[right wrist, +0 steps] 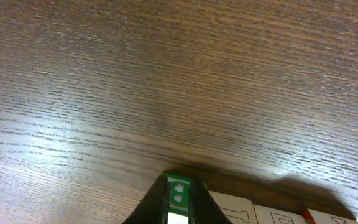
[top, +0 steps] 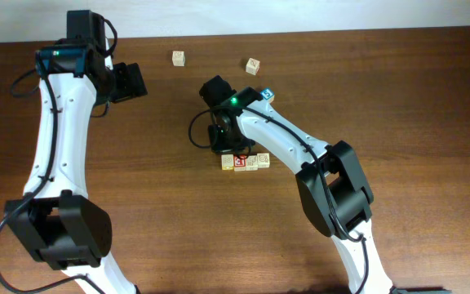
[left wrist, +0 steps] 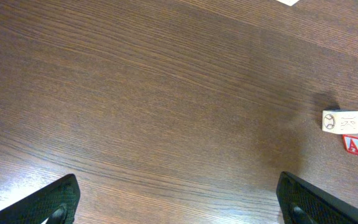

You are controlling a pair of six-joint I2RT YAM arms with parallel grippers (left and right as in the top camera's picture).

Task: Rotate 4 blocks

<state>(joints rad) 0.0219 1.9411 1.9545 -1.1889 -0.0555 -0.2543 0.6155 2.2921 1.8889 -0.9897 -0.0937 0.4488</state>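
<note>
- 1 green-faced block (right wrist: 178, 185) is sitting just below the right hand (right wrist: 178, 194), which is shut and empty.
- Left hand (left wrist: 179, 202) is hanging released, farther off.

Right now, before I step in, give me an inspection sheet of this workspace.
Surface: brown wood-grain table.
Job's things: row of blocks under the right arm, green-faced block at its end; blue-faced block behind; two loose blocks near the far edge.
Clutter: nothing seen.
Claws: left claw open, holding nothing; right claw closed, holding nothing.
Cables: black loops beside both arms.
Surroundings: pale wall behind the table.
</note>
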